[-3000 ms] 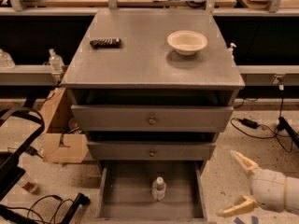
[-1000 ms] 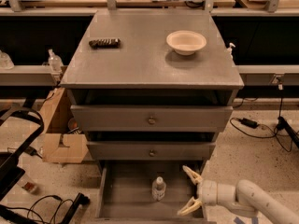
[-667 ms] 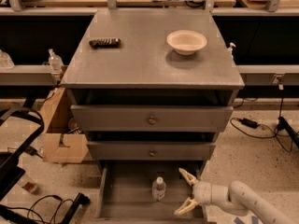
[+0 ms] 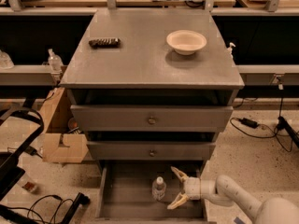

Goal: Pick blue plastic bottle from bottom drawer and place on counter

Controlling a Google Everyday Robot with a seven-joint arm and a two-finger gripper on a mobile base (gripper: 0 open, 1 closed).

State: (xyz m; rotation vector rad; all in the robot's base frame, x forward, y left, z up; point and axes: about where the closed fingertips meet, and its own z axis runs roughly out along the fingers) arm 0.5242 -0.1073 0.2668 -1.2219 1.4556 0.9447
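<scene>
One grasp is in hand: the pale two-finger tool (image 4: 172,188) is to be closed on the small clear blue plastic bottle (image 4: 159,189) with a white screw cap, which stands upright on the floor of the pulled-out grey wooden bottom drawer (image 4: 124,197). The tool is seen spread wide and holding nothing, low inside the drawer, below the front edge of the broad flat grey counter (image 4: 140,59). The bottle is just beside the tool, towards the counter's left edge, level with the gap between the fingers but not yet between them; whether contact is made cannot be told. For a good grasp, the tool should be advanced until the bottle body is centred between the fingers, then closed gently at mid-height, since a light bottle is judged easily tipped if one finger arrives first. The drawer walls should be cleared on lifting. A shallow white round bowl (image 4: 186,41) near the back right corner and a dark ridged bar (image 4: 104,42) near the back left corner should be avoided at placing.
</scene>
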